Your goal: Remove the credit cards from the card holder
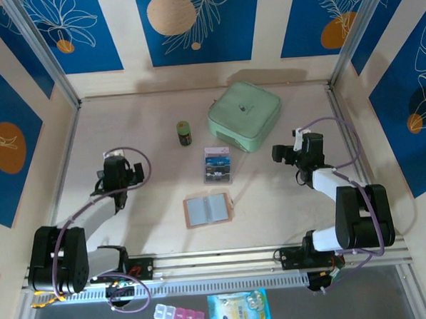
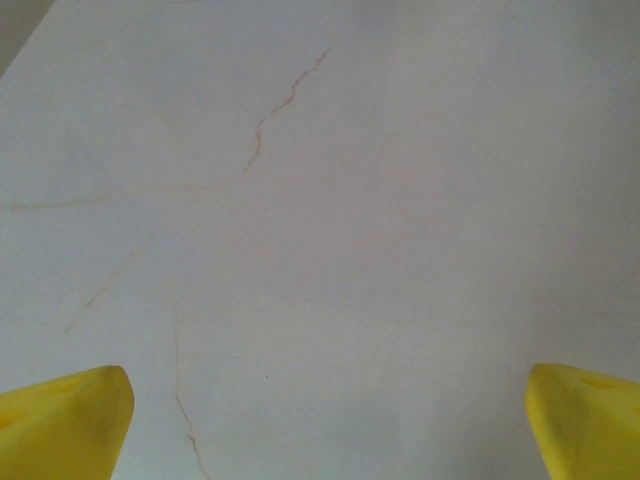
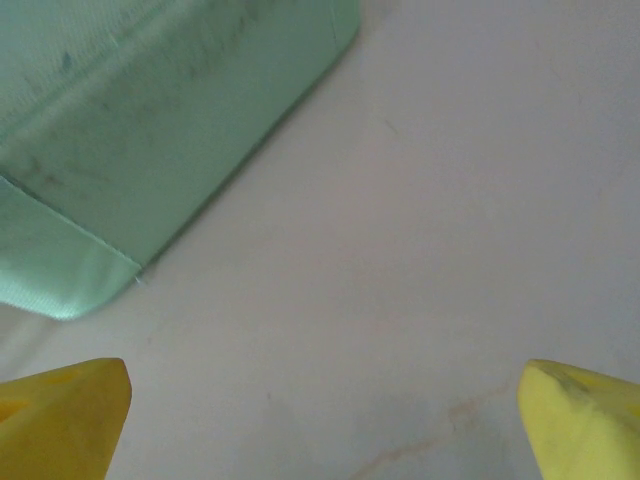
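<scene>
Wallet (image 1: 208, 210) lies spread open and flat on the table (image 1: 147, 127), grey pockets up, in the stretch between the two pairs of fingers: right of the left pair, left of the right pair, apart from both. Cards (image 1: 217, 165) lie flat just past its far edge without touching it. Their dark blue faces carry print too small to read, and how many are stacked there cannot be told. Whether anything sits in the grey pockets is hard to make out from above.

Left gripper (image 2: 322, 400) has its yellow fingers (image 2: 70, 425) spread wide, with bare veined tabletop between and ahead of them. Just the tips show, cut by the lower edge of the wrist view. Right gripper (image 3: 322, 400) stands just as wide, its fingers (image 3: 65, 415) clear of everything, the tips likewise cut off. Ahead and left of them sits one rounded corner of a mint case (image 3: 120, 130), near the left tip but apart from it, the rest running out of the picture. From above, a small dark mark on its lid is unreadable.

Left of the case, beyond the cards, stands a small green can (image 1: 185, 133) with a blurred label. Behind both pairs, past the arm bases, lie a pill box (image 1: 180, 315) and a sachet (image 1: 239, 308), its blue print illegible and its lower edge cut off
</scene>
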You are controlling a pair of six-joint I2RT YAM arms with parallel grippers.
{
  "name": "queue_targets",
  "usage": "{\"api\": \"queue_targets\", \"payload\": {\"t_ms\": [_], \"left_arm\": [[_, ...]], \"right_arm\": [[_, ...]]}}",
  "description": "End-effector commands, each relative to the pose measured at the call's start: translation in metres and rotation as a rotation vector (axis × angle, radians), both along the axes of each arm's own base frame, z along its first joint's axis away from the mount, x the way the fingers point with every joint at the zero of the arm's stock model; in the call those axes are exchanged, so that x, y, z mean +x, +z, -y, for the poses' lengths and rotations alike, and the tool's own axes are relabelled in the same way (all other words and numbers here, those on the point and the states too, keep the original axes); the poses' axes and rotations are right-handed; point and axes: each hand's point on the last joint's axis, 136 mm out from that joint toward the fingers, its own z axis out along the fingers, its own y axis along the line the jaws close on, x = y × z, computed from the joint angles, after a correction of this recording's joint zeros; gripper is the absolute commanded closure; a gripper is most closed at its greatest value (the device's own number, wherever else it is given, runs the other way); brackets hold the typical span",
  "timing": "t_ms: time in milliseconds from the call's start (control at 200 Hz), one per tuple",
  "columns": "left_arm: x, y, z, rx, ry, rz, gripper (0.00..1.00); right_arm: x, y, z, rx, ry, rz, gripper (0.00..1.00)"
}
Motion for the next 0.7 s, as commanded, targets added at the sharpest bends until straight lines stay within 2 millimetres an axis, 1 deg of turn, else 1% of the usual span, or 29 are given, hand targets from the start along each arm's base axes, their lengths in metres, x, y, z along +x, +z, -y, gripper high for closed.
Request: {"api": "queue_targets", "payload": {"t_ms": [0, 65, 135, 200, 300, 385, 455, 485, 575, 610, 635, 695], "left_arm": [[0.027, 0.033, 0.000, 0.022, -0.030, 0.245, 0.01], [0.032, 0.034, 0.004, 0.018, -0.059, 0.260, 0.01], [0.039, 0.038, 0.011, 0.014, -0.098, 0.304, 0.01], [0.046, 0.034, 0.013, 0.022, -0.116, 0.270, 0.01], [0.055, 0.031, 0.020, 0.020, -0.166, 0.239, 0.01], [0.059, 0.030, 0.024, 0.013, -0.197, 0.227, 0.01], [0.061, 0.031, 0.025, 0.018, -0.219, 0.246, 0.01], [0.062, 0.034, 0.026, 0.021, -0.227, 0.284, 0.00], [0.059, 0.023, 0.023, 0.009, -0.221, 0.324, 0.01], [0.058, 0.017, 0.025, 0.004, -0.235, 0.335, 0.01], [0.059, 0.019, 0.027, 0.011, -0.251, 0.360, 0.01], [0.056, 0.013, 0.032, 0.000, -0.276, 0.319, 0.01]], "right_arm": [[0.021, 0.025, -0.005, 0.033, 0.014, 0.156, 0.01], [0.024, 0.025, -0.008, 0.031, 0.039, 0.177, 0.01], [0.024, 0.021, -0.011, 0.021, 0.054, 0.199, 0.01], [0.025, 0.016, -0.012, 0.021, 0.062, 0.207, 0.01], [0.024, 0.015, -0.014, 0.023, 0.074, 0.214, 0.01], [0.021, 0.010, -0.021, 0.015, 0.111, 0.256, 0.01], [0.020, 0.008, -0.020, 0.010, 0.106, 0.234, 0.01], [0.021, 0.009, -0.020, 0.011, 0.106, 0.250, 0.01], [0.021, 0.010, -0.020, 0.009, 0.105, 0.248, 0.01], [0.020, 0.009, -0.020, 0.008, 0.105, 0.240, 0.01], [0.020, 0.009, -0.020, 0.008, 0.106, 0.241, 0.01], [0.020, 0.009, -0.020, 0.009, 0.106, 0.240, 0.01]]}}
